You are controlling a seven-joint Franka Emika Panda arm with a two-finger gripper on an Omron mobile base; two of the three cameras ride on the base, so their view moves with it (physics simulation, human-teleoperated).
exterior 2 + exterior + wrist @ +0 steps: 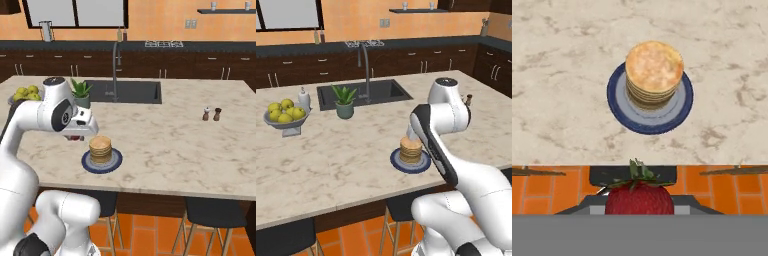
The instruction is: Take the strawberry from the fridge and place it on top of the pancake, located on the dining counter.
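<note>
Gripper [76, 136] holds the strawberry [639, 196] between its jaws, hovering above the dining counter [165, 140] just beside the pancake [653, 71]. Pancake stack sits on its blue plate [619, 107], near the counter's front edge.

Base views: behind arm, left and right, facing dining counter [331, 165] | hand view: looking down, near | shared: pancake [410, 150].

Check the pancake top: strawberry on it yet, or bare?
Bare. In the hand view the top of the pancake shows plain tan, while the strawberry sits at the gripper, short of the plate.
</note>
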